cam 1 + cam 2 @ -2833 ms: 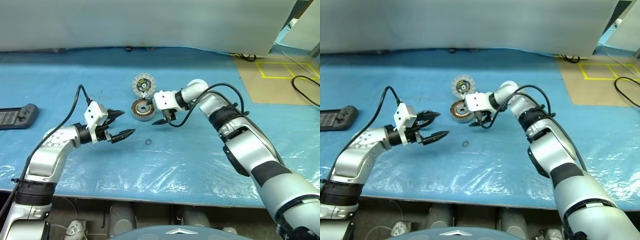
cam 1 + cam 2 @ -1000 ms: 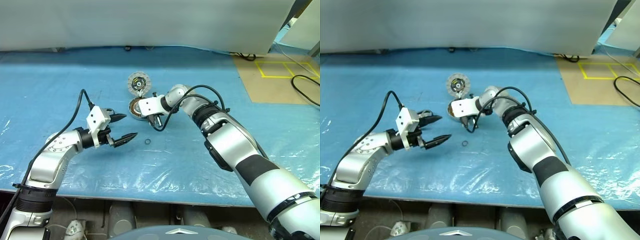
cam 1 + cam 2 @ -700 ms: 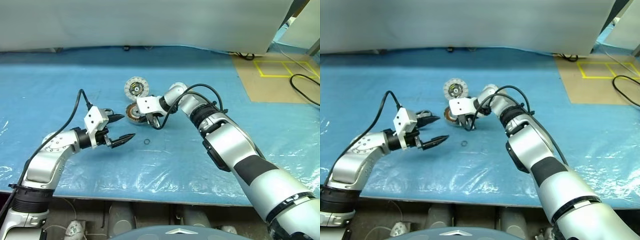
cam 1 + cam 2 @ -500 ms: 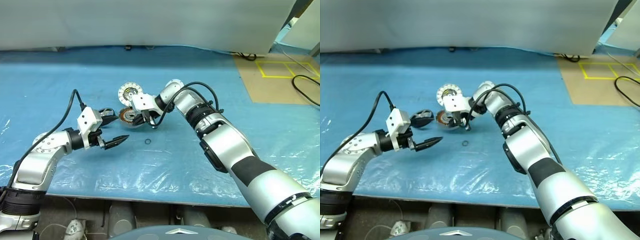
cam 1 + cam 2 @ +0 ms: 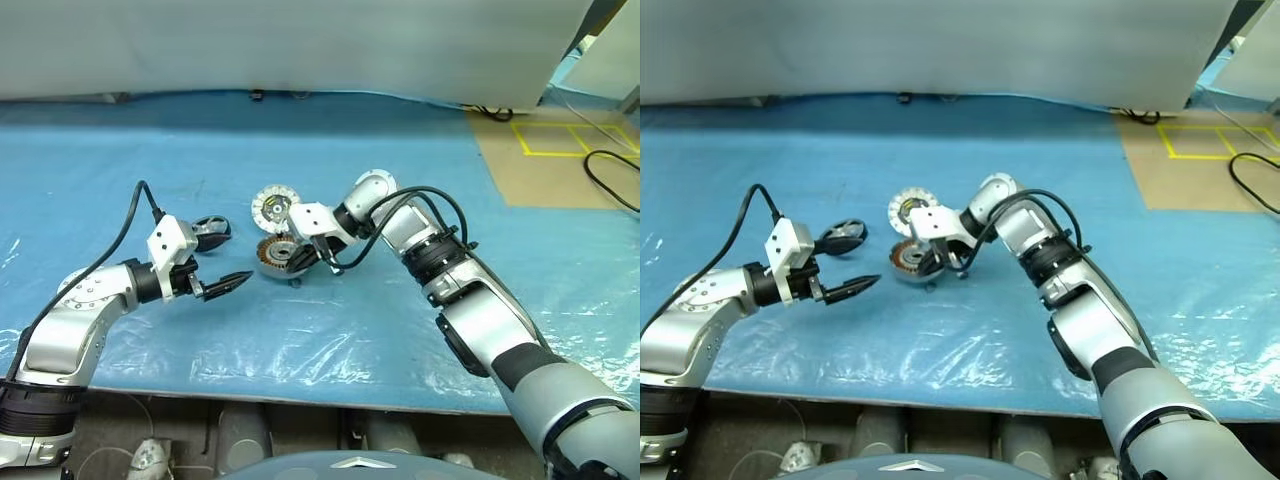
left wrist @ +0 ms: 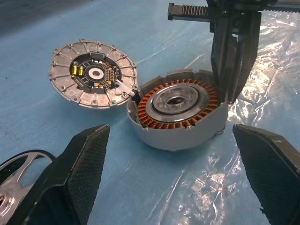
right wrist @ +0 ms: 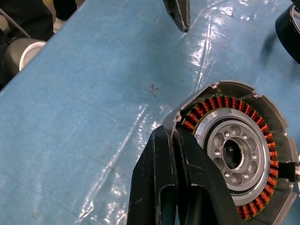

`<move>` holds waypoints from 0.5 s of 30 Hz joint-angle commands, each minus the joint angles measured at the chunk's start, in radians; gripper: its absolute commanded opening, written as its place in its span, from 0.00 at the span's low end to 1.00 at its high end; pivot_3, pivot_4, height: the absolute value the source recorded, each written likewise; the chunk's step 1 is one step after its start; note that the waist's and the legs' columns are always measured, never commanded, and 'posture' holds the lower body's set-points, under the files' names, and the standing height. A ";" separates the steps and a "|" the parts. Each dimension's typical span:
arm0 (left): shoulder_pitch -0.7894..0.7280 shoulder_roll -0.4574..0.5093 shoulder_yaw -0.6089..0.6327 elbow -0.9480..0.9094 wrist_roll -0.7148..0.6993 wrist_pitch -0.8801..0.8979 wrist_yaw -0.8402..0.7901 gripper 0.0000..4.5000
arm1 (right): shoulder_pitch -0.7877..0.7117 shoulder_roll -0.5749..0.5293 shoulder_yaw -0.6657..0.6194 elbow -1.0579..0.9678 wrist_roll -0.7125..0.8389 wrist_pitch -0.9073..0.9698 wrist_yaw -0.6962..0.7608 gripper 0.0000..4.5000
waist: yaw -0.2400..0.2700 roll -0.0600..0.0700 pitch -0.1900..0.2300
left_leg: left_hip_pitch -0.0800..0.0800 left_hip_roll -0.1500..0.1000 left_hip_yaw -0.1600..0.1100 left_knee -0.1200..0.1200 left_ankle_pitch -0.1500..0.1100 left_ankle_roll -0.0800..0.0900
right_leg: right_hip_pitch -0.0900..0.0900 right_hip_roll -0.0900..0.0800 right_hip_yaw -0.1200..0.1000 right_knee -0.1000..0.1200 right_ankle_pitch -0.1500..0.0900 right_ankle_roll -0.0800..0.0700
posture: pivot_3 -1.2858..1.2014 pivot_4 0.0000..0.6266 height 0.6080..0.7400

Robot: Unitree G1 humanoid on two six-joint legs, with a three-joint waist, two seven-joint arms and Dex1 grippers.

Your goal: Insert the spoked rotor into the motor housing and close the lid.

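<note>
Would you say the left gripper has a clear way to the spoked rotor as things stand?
Probably yes. The left gripper is open and holds nothing, and the spoked rotor lies beside its far finger on bare blue sheet. The right gripper, shut, sits against the motor housing, off to the other side.

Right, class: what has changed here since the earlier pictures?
The shut right gripper has dragged the motor housing nearer the robot, and the lid came along beside it. The left gripper stays open, empty; the spoked rotor still lies by it.

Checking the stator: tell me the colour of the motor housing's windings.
Copper-orange, ringing the motor housing; left wrist view shows it best.
</note>
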 commanded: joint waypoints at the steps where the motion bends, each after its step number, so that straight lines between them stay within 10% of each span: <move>1: -0.011 0.001 0.005 -0.032 -0.015 0.002 0.001 0.99 | 0.005 0.003 0.015 -0.129 0.064 0.077 0.057 0.01 | 0.000 0.000 0.000 | 0.000 0.000 0.000 0.000 0.000 0.000 | 0.000 0.000 0.000 0.000 0.000 0.000 | 0.52 0.24 1.00; 15: -0.015 -0.012 -0.019 -0.032 -0.014 0.009 -0.001 0.99 | 0.021 0.032 0.095 -0.204 0.106 0.206 0.007 0.01 | 0.002 0.000 0.000 | 0.000 0.000 0.000 0.000 0.000 0.000 | 0.001 0.000 0.000 0.000 0.000 0.000 | 0.52 0.24 1.00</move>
